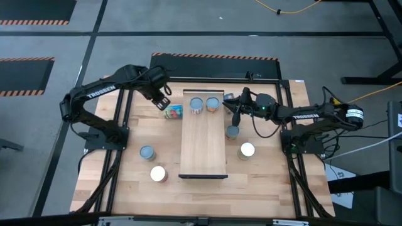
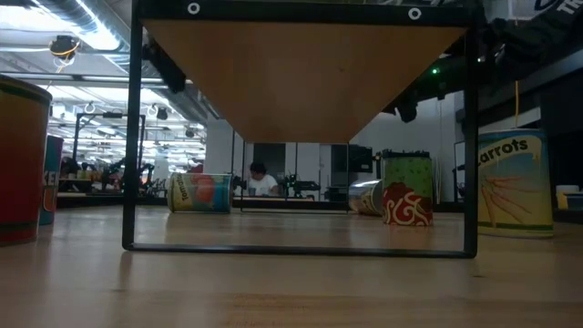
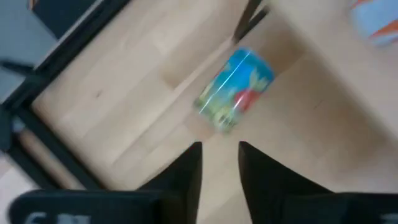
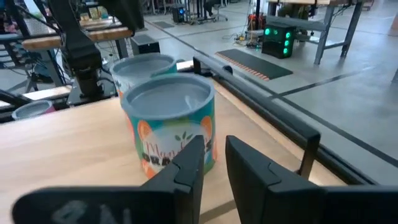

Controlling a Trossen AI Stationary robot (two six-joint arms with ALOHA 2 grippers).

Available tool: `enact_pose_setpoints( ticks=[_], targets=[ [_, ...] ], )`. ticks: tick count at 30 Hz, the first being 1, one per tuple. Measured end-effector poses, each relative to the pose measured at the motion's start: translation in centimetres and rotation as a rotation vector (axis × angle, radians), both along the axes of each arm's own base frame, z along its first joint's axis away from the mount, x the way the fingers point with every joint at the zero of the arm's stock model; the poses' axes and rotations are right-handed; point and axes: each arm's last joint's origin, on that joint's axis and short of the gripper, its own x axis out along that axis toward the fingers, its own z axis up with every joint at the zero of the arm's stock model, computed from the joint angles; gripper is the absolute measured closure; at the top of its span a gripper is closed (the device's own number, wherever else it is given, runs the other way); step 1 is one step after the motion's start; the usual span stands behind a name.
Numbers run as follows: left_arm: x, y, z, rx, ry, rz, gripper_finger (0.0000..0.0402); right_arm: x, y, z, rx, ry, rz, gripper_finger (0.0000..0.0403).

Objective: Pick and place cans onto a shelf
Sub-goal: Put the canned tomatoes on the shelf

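The shelf [image 1: 203, 147] is a pale board raised on a black frame at the table's middle. Two cans [image 1: 196, 105] [image 1: 213, 103] stand upright on its far end. A colourful can [image 3: 236, 90] lies on its side on the table, left of the shelf. My left gripper [image 3: 219, 152] hovers open above it, pointing down, with nothing between its fingers [image 1: 165, 102]. My right gripper [image 4: 214, 152] is level and open at the shelf's far right [image 1: 231, 108]. It points at the orange-labelled can [image 4: 171, 121], with nothing in its gap.
More cans stand on the table: two left of the shelf [image 1: 147, 152] [image 1: 157, 174] and two right of it [image 1: 232, 132] [image 1: 247, 150]. Another can [image 2: 364, 196] lies on its side at the far right. The shelf's near half is bare wood.
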Motion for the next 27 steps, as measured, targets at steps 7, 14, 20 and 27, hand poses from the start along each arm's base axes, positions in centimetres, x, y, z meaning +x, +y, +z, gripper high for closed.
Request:
enact_pose_setpoints(
  ticks=[7, 14, 20, 27],
  targets=[
    [-1.1, 0.0, -0.8, 0.027, 0.104, -0.055, 0.0272, -0.8, 0.2, 0.8, -0.043, 0.021, 0.008, 0.0331],
    [-3.5, -1.3, -4.5, 0.021, 0.008, -0.083, 0.0273, -1.4, 0.5, 1.3, -0.038, 0.036, 0.008, 0.0331],
    [-5.7, -2.3, -8.0, -0.010, -0.131, -0.048, 0.0273, -1.5, 0.5, 1.3, -0.037, 0.038, 0.008, 0.0331],
    [-6.0, -2.5, -12.2, -0.021, -0.262, 0.008, 0.0273, -1.5, 0.5, 1.3, -0.032, 0.036, 0.007, 0.0331]
  ],
)
